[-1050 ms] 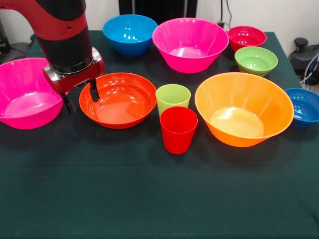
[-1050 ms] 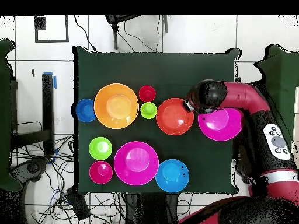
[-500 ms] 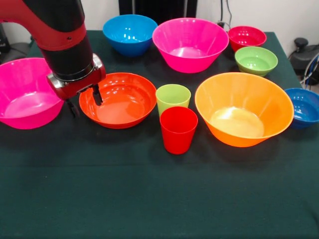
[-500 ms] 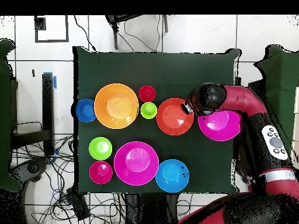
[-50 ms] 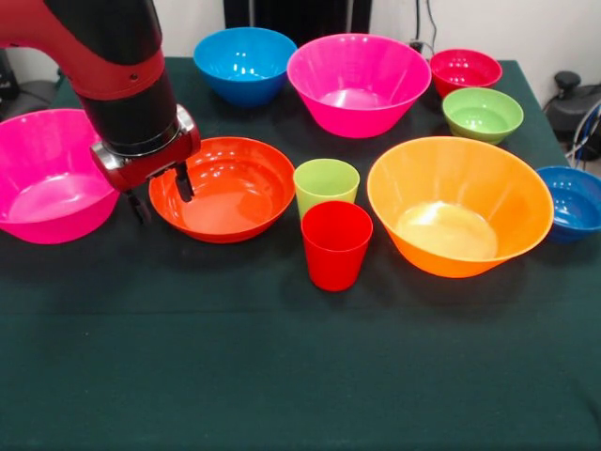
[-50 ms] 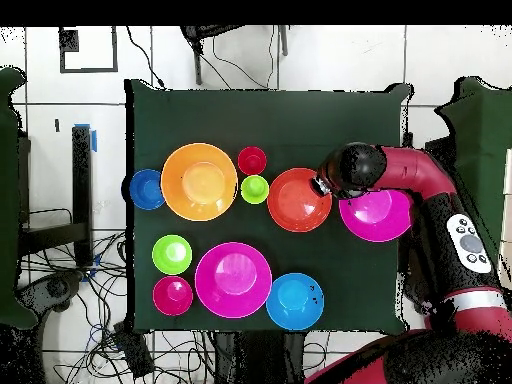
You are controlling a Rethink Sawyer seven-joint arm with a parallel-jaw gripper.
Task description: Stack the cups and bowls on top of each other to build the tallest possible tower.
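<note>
Green table (image 5: 282, 376) — pincer (image 5: 161, 193) open, straddling red-orange bowl (image 5: 230, 188) rim.

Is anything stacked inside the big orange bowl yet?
No: in the front view the big orange bowl is empty, and the red cup and green cup stand on the table beside it.

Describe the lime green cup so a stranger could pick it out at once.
Find the big orange bowl and the red-orange bowl near the middle of the green-clothed table; two small handle-less cups stand in the gap between them. The lime green cup is the one behind the red cup, upright and empty.
</note>
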